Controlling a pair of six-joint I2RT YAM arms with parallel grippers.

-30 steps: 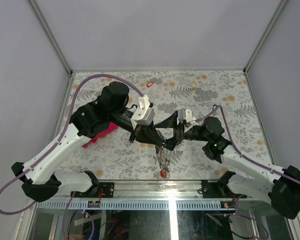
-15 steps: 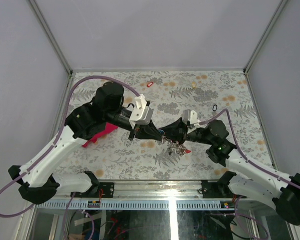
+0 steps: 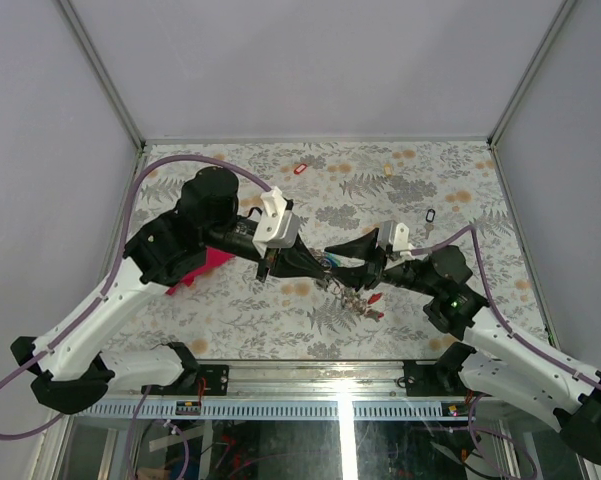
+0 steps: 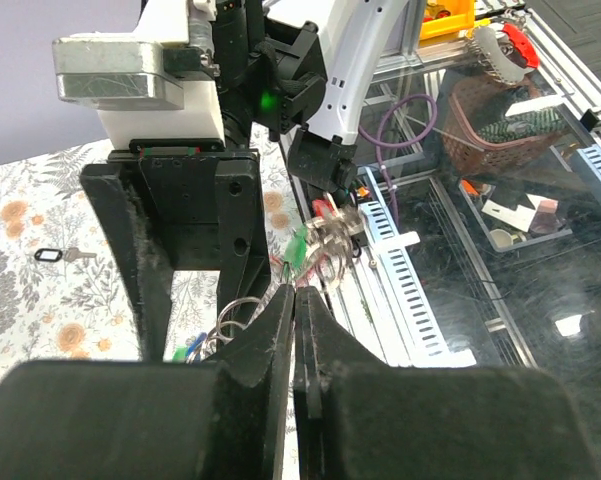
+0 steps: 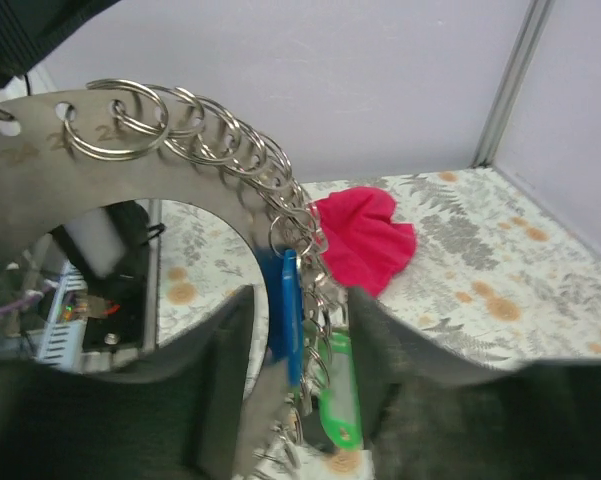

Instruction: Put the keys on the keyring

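While the keyring [image 5: 40, 190] is clamped by the left end effector [image 4: 294, 295], it could be twisted loose if keys [image 5: 283, 310] are snagged by the right end effector [image 5: 298, 297], jaws apart.

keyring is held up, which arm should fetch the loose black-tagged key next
Right. The left pincer is shut on the keyring, holding it up. The right pincer is open, and the black-tagged key lies on the right side.

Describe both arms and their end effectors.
The left arm and right arm have white links and black joints, each trailed by a purple cable, with a white camera box at the wrist. The left end effector and right end effector are black and tapered. A green light glows on the right arm.
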